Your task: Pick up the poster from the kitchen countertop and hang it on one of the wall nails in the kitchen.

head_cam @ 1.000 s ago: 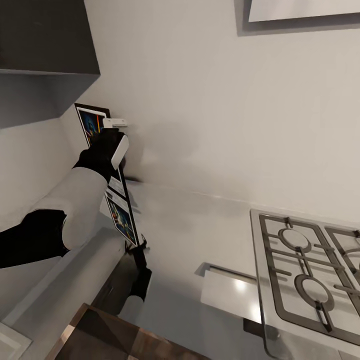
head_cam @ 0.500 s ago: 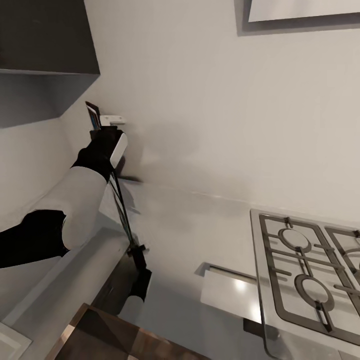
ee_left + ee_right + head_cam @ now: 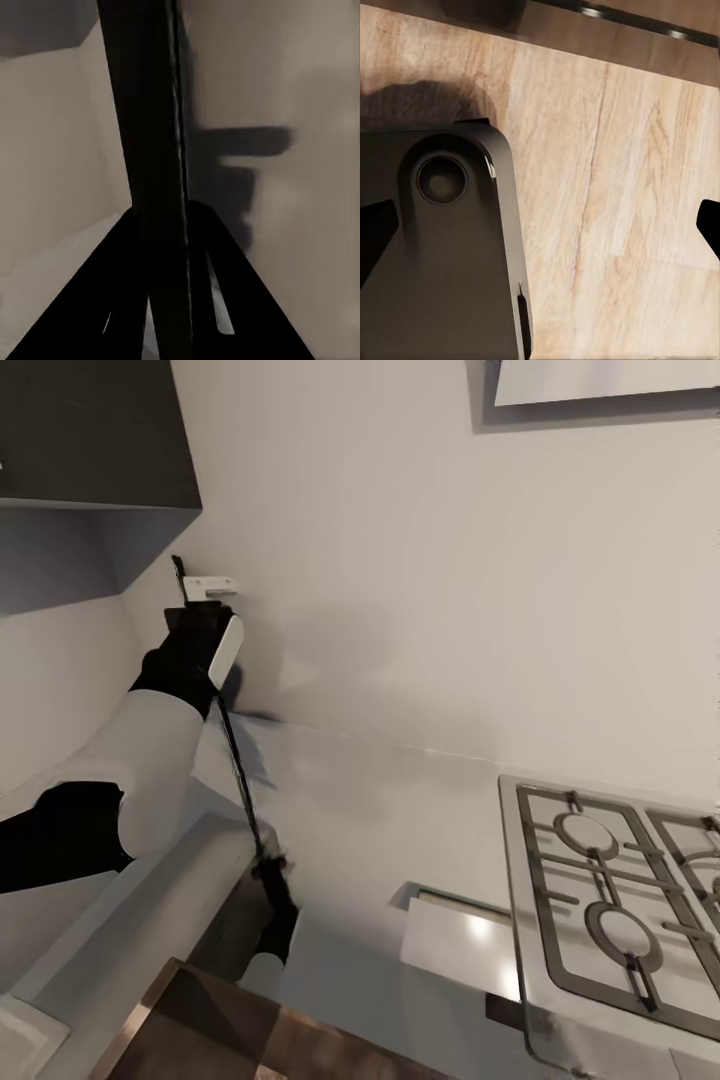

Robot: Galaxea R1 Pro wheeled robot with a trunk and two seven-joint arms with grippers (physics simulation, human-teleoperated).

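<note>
The poster (image 3: 243, 785) hangs edge-on in the head view, a thin dark line running from beside the corner of the wall down toward the countertop (image 3: 400, 810); its picture side is hidden. My left gripper (image 3: 197, 598) is shut on the poster's upper part, raised close to the pale wall under the dark upper cabinet. In the left wrist view the poster's black edge (image 3: 150, 112) runs straight up between my dark fingers (image 3: 90, 307), and casts a shadow on the wall. My right gripper (image 3: 540, 229) is open over a wooden floor with nothing between its fingertips.
A steel gas hob (image 3: 610, 880) is set into the countertop at the right. A dark upper cabinet (image 3: 90, 430) hangs at the top left and a hood (image 3: 600, 380) at the top right. A dark part of the robot (image 3: 442, 247) lies over the wooden floor (image 3: 615, 187).
The poster has turned from showing its colourful face to standing edge-on. My left gripper has moved a little up and to the left with it, closer to the corner.
</note>
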